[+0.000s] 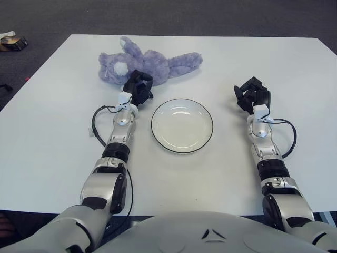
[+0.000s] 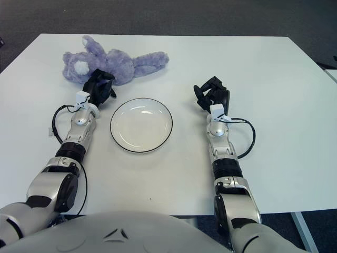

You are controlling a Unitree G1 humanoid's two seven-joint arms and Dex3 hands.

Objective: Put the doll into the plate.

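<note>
While lying on its side at the far-left part of white table (image 1: pixel 47 137), purple plush doll (image 1: pixel 150 64) sits outside plate (image 1: pixel 182 125), well behind it and to its left. Head with white muzzle toward left, legs stretched right. Plate: white, thin dark rim, empty, upright at table centre between both arms.

Left hand (image 1: pixel 139 85) reaching forward, black fingers (image 1: pixel 142 79) just at near edge of doll's belly, seemingly touching the fur. Fingers curled partway, not closed around anything; no visible grasp on doll. Doll fully resting on table.

Right hand (image 1: pixel 253 94) showing right of plate, clear of it, fingers loosely half-curled, holding nothing. Cannot tell if touching table.

Black cable (image 1: pixel 97 124) looping off left wrist, another off right forearm. Dark carpet beyond table, small box (image 1: pixel 13 42) on floor far left.
</note>
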